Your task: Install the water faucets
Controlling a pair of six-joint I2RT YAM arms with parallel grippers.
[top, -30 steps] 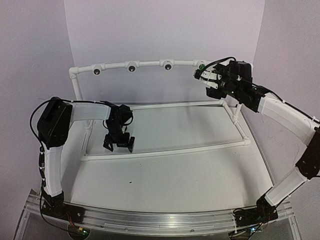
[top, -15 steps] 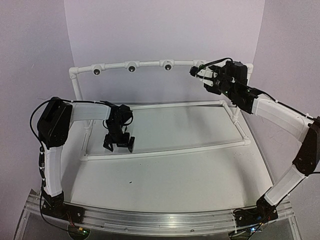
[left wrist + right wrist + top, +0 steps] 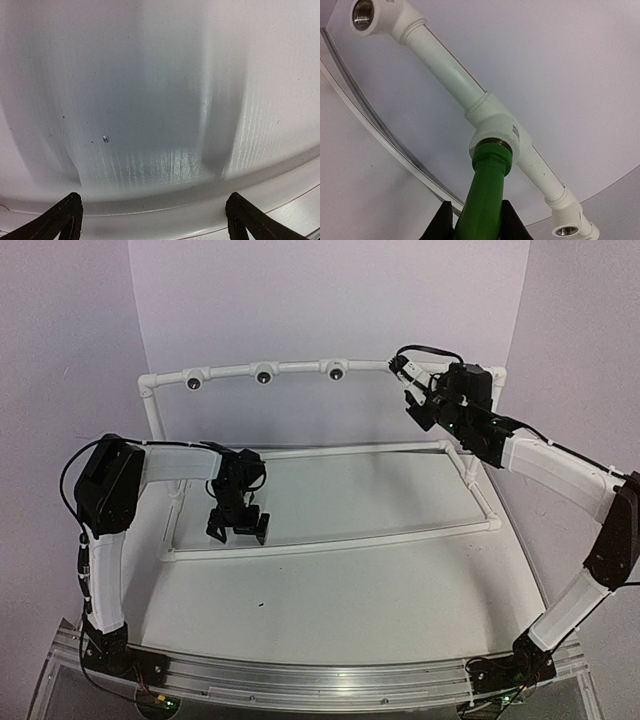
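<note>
Right gripper [image 3: 410, 380] now sits tighter against pipe rail [image 3: 300, 367], jaws clamped on green faucet [image 3: 487, 190], its end entering tee fitting [image 3: 497, 125] for threading. Left gripper [image 3: 238, 527] idle, spread, empty.

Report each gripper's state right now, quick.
Left gripper: open, holding nothing.
Right gripper: shut on the small bright-green plastic tap, its end at the mouth of a white plastic pipe tee fitting.

Pipe frame [image 3: 330, 540] on the tabletop [image 3: 340, 620], toward its far edge; tap [image 3: 487, 185] seated in a tee fitting [image 3: 497, 122] on the raised far rail, in the right gripper [image 3: 408, 380] near the far right corner; left gripper [image 3: 238, 530] over the near rail, toward the left edge.
</note>
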